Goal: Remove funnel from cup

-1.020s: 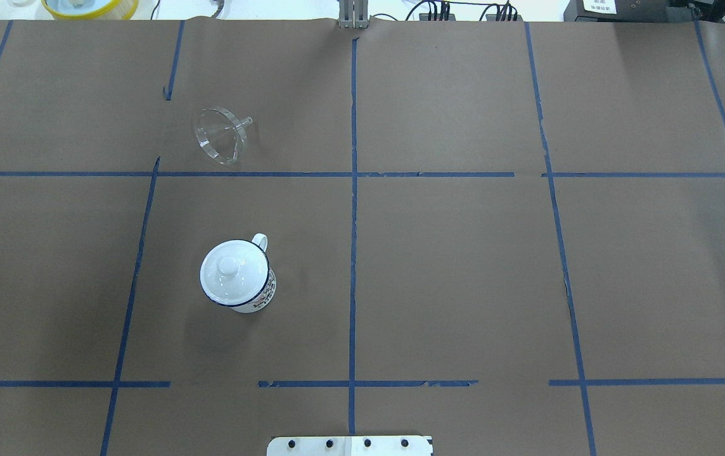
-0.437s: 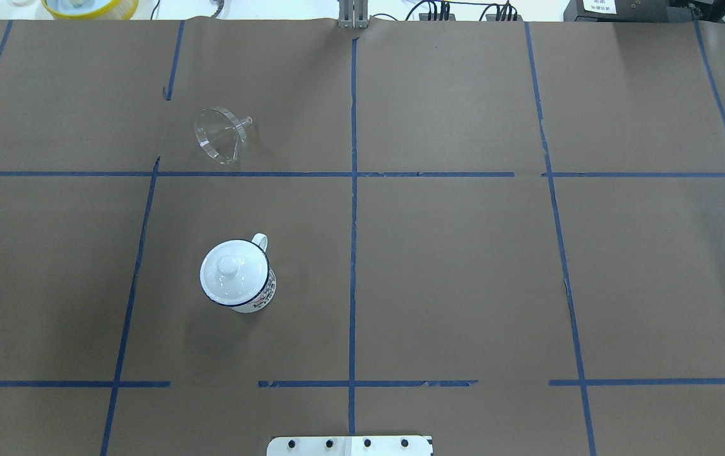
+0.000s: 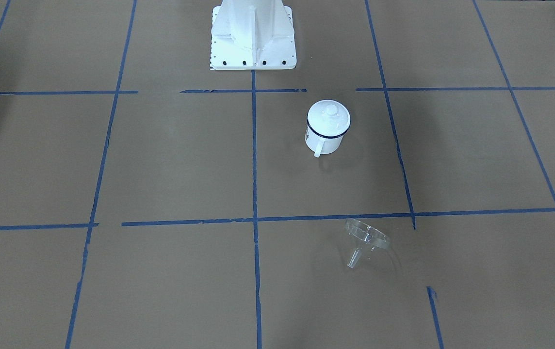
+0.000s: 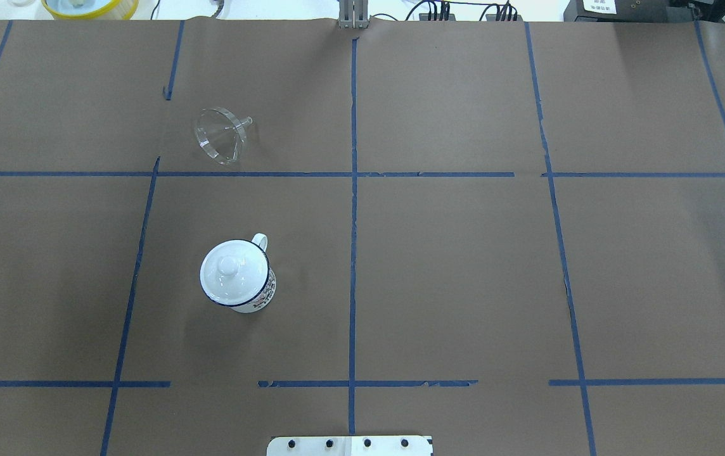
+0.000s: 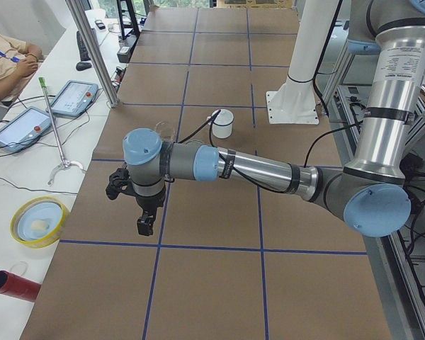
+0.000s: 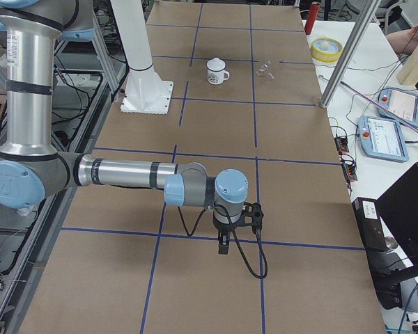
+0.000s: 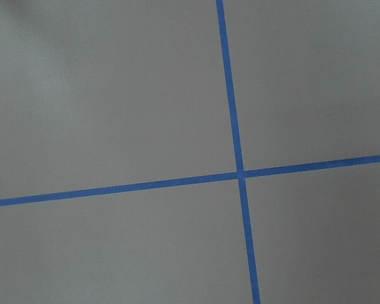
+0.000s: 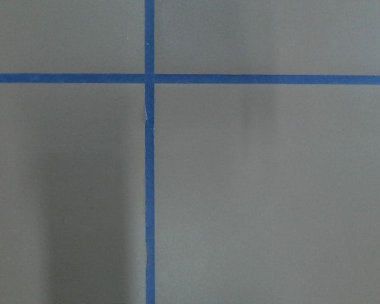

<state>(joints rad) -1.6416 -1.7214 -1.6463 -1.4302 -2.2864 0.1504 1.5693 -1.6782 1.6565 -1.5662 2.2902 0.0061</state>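
Lying on its side, the clear plastic funnel (image 4: 220,135) rests on the brown paper of the desk (image 4: 464,253). It is in the robot's left half, toward the far edge, with its short spout aimed at the centre line and slightly toward the far edge. The enamel mug (image 4: 239,278) stands upright well apart from it, in the same half but nearer the robot's edge. A white domed lid (image 4: 230,267) sits on the mug's blue rim, and the handle faces the far edge.

Since the two do not touch, I judge the removal finished and the funnel simply laid down out of the way.

The left gripper (image 5: 144,225) hangs pointing down over the desk's left end. The right gripper (image 6: 223,248) does likewise over the right end. Neither appears to carry anything, and the fingers of both are apart.

Bare paper crossed by blue tape lines (image 4: 352,190) surrounds both objects. On its round rim the funnel could roll, though no edge is close.
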